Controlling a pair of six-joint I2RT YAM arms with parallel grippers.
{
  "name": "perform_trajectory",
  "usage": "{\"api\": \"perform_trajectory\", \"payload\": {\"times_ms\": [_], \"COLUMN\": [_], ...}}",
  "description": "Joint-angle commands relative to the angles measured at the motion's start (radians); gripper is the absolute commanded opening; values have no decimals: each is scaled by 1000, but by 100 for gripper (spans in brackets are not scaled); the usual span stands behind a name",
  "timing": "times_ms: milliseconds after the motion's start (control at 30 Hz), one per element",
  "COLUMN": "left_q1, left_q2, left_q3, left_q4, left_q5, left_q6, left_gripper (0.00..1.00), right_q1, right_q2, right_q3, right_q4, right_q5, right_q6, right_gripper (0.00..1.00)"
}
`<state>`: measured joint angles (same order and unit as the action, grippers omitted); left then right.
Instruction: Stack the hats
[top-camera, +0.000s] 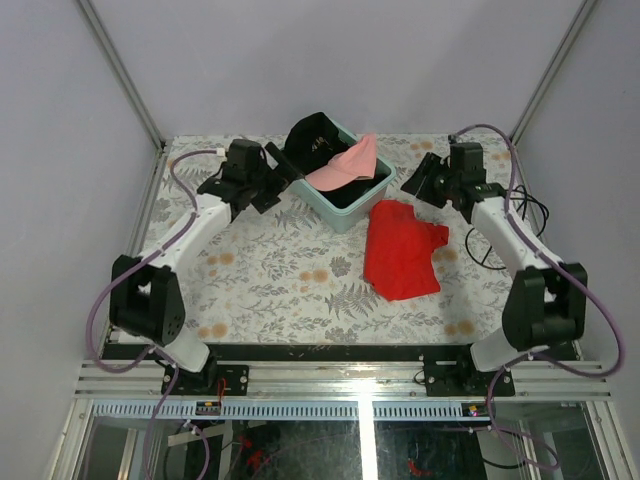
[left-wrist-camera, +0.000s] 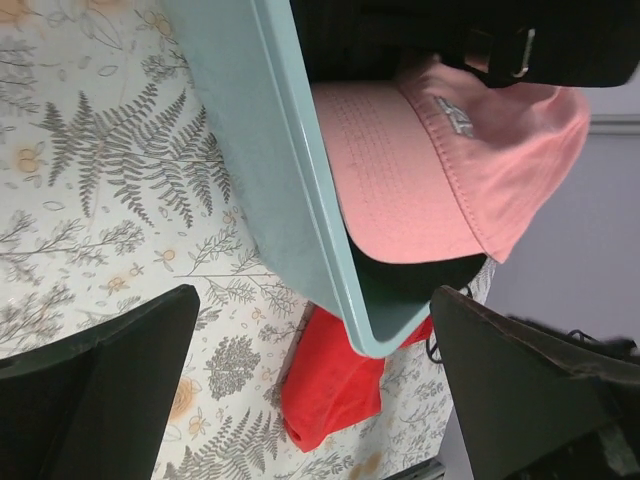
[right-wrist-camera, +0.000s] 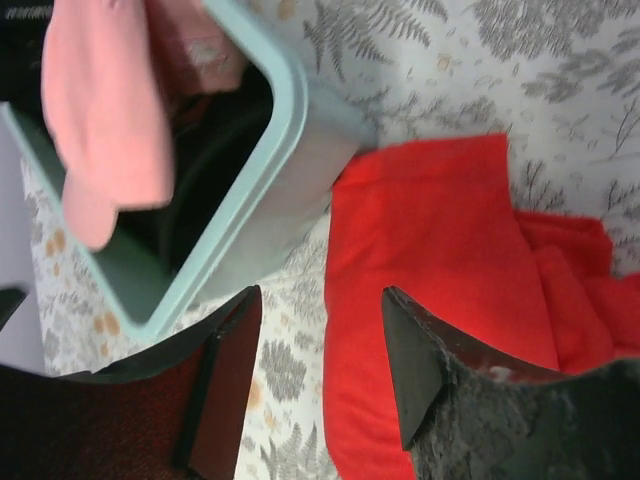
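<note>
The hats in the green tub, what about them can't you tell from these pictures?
How many dark hats: top view, the pink cap and tub walls cover them.
Pink cap's logo: left wrist view, too small and blurred to read.
Tub floor: right wrist view, in dark shadow.

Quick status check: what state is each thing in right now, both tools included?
Left tool: open, empty, beside the tub.
Right tool: open, empty, near the red cloth.
Pink cap: in the tub, atop something dark, unheld.
Black cap: in the tub, propped up above the rim.
Tub: upright on the table, holding the caps.
Red cloth: rumpled on the table, beside the tub.
</note>
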<state>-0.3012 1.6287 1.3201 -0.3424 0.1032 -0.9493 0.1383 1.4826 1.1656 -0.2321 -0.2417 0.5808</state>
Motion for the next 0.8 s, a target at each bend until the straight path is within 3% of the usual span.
{"api": "perform_trajectory", "payload": {"times_ms": [0, 333, 567, 667, 767], "left_q1": [3, 5, 39, 58, 91], "left_q2": [-142, -226, -251, -269, -299], "left_q3": [-40, -60, -69, -77, -84], "left_q4": [-42, -117, -138, -161, -202], "left_q5": [-86, -66, -15, -10, -14], "left_q6": [32, 135, 144, 159, 182], "left_gripper": [100, 100, 100, 100, 100], "right_q1": [16, 52, 77, 95, 150], "right_q2": [106, 401, 487, 507, 494], "right_q3": [179, 459, 509, 497, 467], "right_q4": [105, 62, 55, 52, 46], "right_q5": [65, 32, 34, 15, 0], "right_q6": [27, 2, -9, -1, 26], "right_gripper": [60, 63, 63, 59, 46]}}
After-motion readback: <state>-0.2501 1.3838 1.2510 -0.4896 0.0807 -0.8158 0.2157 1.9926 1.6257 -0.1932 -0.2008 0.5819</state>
